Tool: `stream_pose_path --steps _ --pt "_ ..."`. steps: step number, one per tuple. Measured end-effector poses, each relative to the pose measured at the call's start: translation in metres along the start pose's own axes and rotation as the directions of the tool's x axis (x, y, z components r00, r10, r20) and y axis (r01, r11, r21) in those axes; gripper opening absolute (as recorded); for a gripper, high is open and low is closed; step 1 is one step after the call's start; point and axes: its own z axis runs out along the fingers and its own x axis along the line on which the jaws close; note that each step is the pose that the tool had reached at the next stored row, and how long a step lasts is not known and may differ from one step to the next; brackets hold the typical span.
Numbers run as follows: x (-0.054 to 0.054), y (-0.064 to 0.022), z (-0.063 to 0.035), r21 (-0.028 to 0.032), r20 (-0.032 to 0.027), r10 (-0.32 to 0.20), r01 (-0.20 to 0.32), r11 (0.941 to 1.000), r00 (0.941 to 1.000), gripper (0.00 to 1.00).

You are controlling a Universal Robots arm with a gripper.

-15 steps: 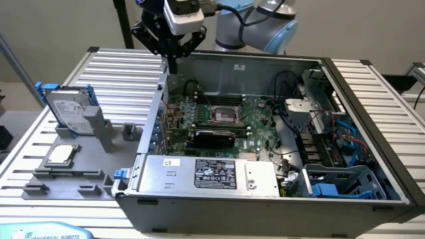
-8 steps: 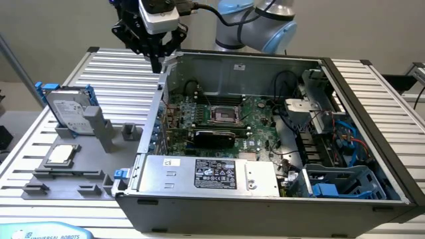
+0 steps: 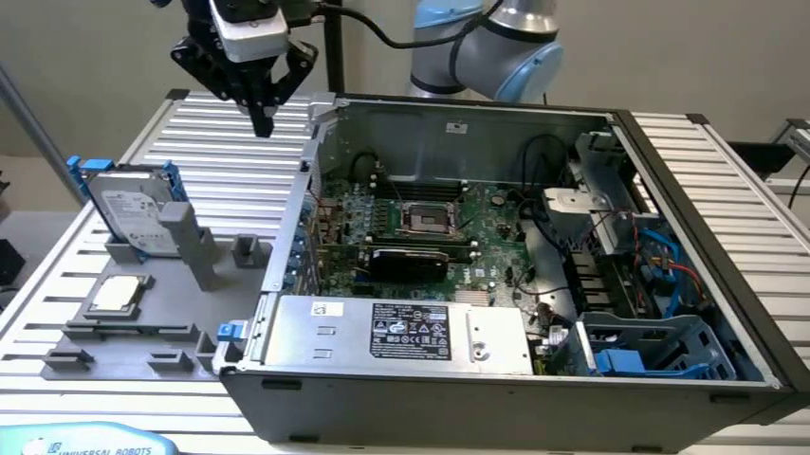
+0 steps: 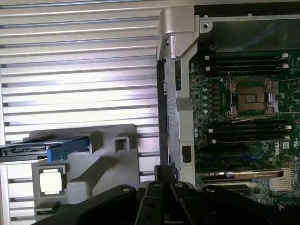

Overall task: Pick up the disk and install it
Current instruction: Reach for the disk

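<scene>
The disk (image 3: 131,210) is stood on edge in a grey moulded holder (image 3: 177,308) on the tabletop (image 3: 190,142), well apart from the tool (image 3: 262,121) and lower than it, toward the exterior view's left. The tool is clenched on nothing, its black fingers pressed together into a downward point above the ribbed metal slats, just beside the open computer case (image 3: 506,408). The arm (image 3: 506,47) is seen bent behind the case. The disk is flat, silver-grey, white-labelled and edged in blue plastic — the holder is matte.
</scene>
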Motion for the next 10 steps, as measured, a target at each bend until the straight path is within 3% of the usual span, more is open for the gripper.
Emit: stream_pose_path --steps 10 --pt "0.046 0.0024 -0.0002 0.0 -0.0008 0.0 0.0 1.0 1.0 0.11"
